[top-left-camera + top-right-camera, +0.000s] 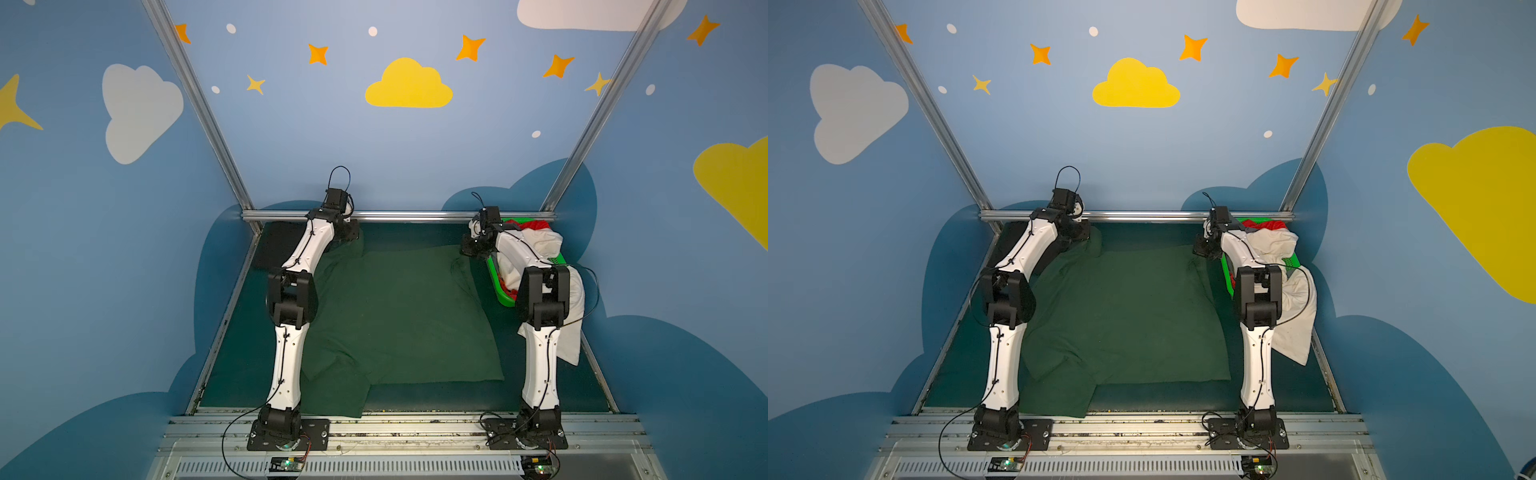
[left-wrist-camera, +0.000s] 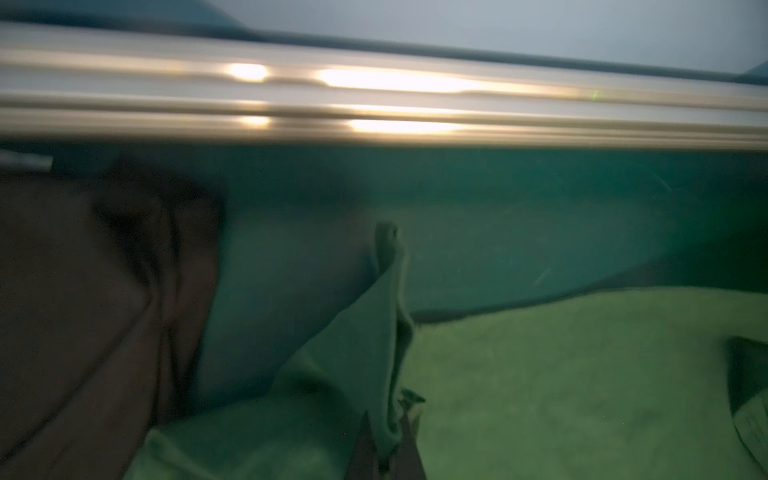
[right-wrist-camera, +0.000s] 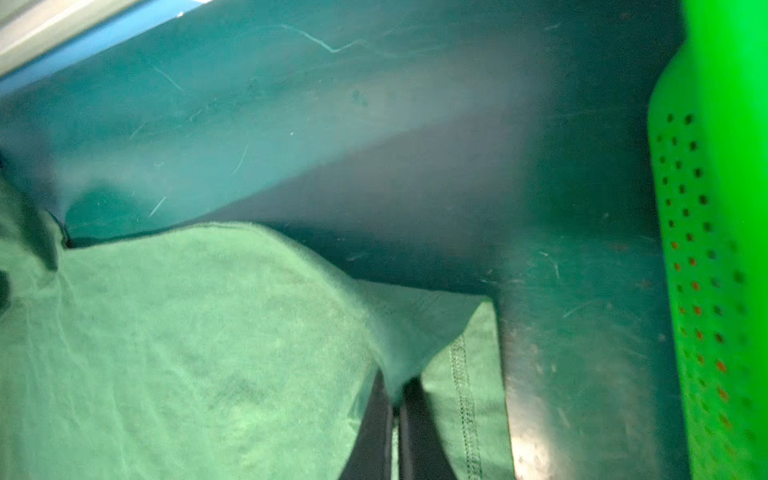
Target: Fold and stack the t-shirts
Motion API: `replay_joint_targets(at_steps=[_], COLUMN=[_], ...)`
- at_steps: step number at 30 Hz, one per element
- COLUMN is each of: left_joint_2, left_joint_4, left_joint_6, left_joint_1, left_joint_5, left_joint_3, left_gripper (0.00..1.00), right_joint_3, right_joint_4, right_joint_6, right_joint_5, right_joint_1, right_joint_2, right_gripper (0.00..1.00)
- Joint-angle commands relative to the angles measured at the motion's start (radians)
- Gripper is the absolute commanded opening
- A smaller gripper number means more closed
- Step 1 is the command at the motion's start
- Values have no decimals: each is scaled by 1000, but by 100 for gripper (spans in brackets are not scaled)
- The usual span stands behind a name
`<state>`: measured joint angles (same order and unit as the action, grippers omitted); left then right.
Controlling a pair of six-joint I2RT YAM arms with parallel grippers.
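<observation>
Table (image 1: 415,233) carries the dark green t-shirt (image 1: 399,316), spread flat over most of the mat between the two arms, seen in both top views (image 1: 1125,316). The left gripper (image 1: 351,235) sits at its far-left corner and the right gripper (image 1: 468,249) at its far-right corner, both low on the cloth.

Top views hide the jaws behind the wrists. The left wrist view, which is blurred, shows the left gripper (image 2: 386,451) clamped on a raised fold of the green cloth. The right wrist view shows the right gripper (image 3: 397,419) pinched on a peaked corner next to a stitched hem.

The basket (image 1: 495,272) stands just beside the right gripper. It holds the cream-white t-shirt (image 1: 544,245), which spills over its side, and the red t-shirt (image 1: 536,225). The black t-shirt (image 1: 272,245) lies flat at the far left, partly behind the left arm.

Green tee is mostly smooth, creased near the far-right corner, with one flap reaching the near-left edge.
</observation>
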<state>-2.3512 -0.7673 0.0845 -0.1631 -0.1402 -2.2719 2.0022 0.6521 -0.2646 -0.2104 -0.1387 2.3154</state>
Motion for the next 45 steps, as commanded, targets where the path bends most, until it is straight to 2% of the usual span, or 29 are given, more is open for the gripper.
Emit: replay_joint_targets(at_steps=[1, 7, 10, 13, 17, 20, 24, 28, 29, 30, 31, 33, 35, 39, 45], left_joint_2=[149, 353, 431, 480, 513, 563, 652, 685, 685, 684, 685, 702, 729, 795, 873], left_joint_4=[128, 278, 349, 404, 414, 424, 488, 530, 519, 508, 501, 503, 514, 557, 623], left_joint_6=[33, 67, 106, 118, 132, 120, 137, 160, 164, 166, 168, 163, 163, 187, 226], left_joint_1=[-1, -7, -8, -10, -12, -28, -42, -43, -46, -49, -53, -70, -81, -88, -98], left_joint_5=[20, 54, 56, 57, 67, 87, 137, 113, 111, 113, 115, 123, 147, 160, 141], left_joint_3=[163, 477, 606, 706, 771, 841, 985, 1057, 1053, 1049, 1048, 1063, 1096, 1187, 1326], left_gripper=[4, 4, 4, 4, 4, 4, 4, 4, 4, 4, 4, 4, 4, 4, 4], right_joint_3=[-28, -5, 74, 182, 268, 268, 175, 144, 162, 185, 202, 240, 286, 359, 436], right_joint_4=[-29, -33, 3, 61, 76, 72, 15, 7, 31, 59, 80, 123, 161, 209, 265], right_joint_6=[39, 54, 88, 106, 115, 135, 150, 137, 140, 146, 152, 151, 131, 87, 71], right_joint_5=[-7, 11, -9, 0, -49, -69, -69, -85, -79, -61, -45, 9, 46, 68, 89], right_joint_1=[8, 23, 28, 29, 31, 29, 29, 27, 24, 19, 13, 1, -6, -7, -23], right_joint_2=[-49, -35, 11, 71, 122, 114, 59, 45, 55, 67, 79, 105, 135, 193, 249], right_gripper=[0, 0, 0, 0, 0, 0, 0, 0, 8, 31, 40, 41, 52, 61, 64])
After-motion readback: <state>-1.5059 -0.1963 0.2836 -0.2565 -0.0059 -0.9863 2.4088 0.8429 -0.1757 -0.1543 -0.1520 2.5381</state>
